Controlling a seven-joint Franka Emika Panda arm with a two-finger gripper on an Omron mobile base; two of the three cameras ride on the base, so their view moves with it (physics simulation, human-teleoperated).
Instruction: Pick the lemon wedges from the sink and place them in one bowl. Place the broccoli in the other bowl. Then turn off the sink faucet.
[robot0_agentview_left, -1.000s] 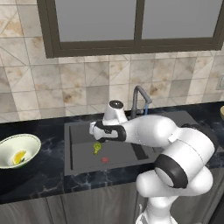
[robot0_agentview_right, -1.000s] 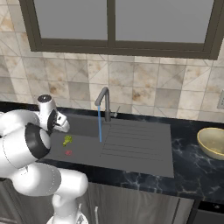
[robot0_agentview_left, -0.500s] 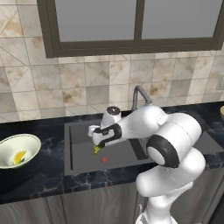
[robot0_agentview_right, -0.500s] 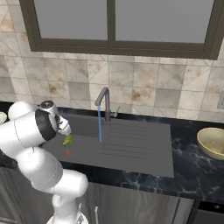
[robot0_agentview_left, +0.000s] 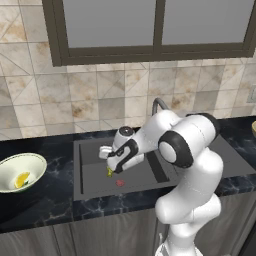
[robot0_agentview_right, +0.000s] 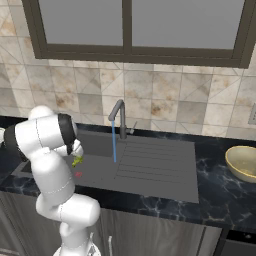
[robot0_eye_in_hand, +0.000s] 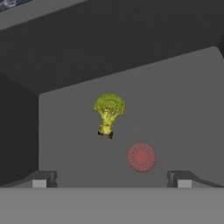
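The broccoli lies on the floor of the dark sink, next to a small red spot. My gripper hangs open well above the floret, which lies ahead of the fingertips, with nothing between them. In the left base view the gripper is inside the basin, above the broccoli. A yellow lemon wedge lies in the cream-white bowl on the left counter. The other bowl stands at the right. The faucet runs a blue stream.
The sink's walls close in around the hand on the left and behind. A ribbed drainboard lies right of the basin. Dark marble counter runs along both sides, with a tiled wall and window behind.
The hand has dropped lower and a little leftward into the basin, ending over the broccoli. The elbow has swung up. The jaws have stayed open.
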